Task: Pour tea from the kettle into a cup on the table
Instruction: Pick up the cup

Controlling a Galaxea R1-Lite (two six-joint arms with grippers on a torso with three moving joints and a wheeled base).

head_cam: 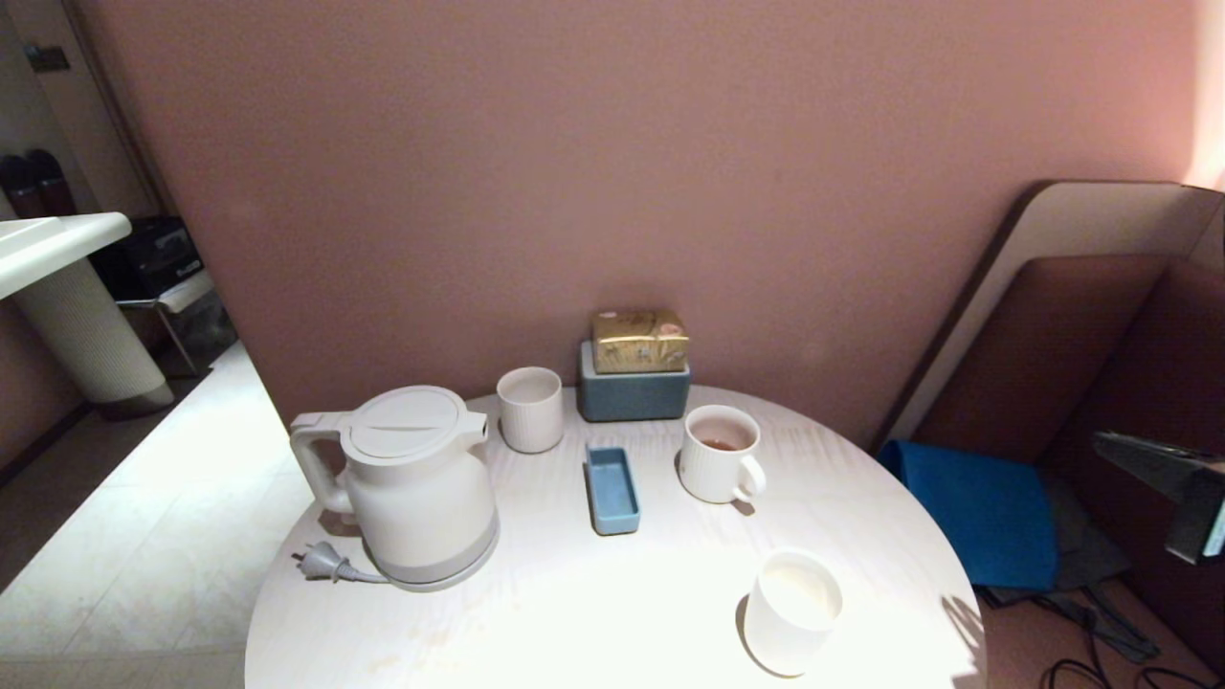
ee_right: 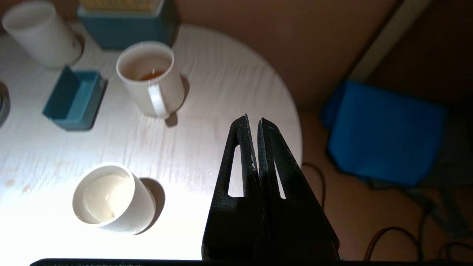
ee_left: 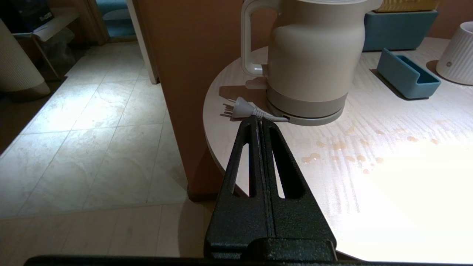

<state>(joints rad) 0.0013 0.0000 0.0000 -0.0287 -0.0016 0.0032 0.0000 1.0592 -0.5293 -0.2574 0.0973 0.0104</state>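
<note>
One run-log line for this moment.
kettle on table, untouched | cup holds some tea | left gripper, right gripper shut, empty

Strong light is falling from overhead onto the near part of the table point(head_cam: 536, 612), glaring so hard there that the wood grain is washing out around the smooth white cup point(head_cam: 790, 611). The kettle point(head_cam: 416, 483) and the ribbed mug point(head_cam: 720, 453) are throwing short soft shadows. Beyond the table's right edge, the floor and the blue cushion point(head_cam: 976, 512) are sitting in dimness.
</note>
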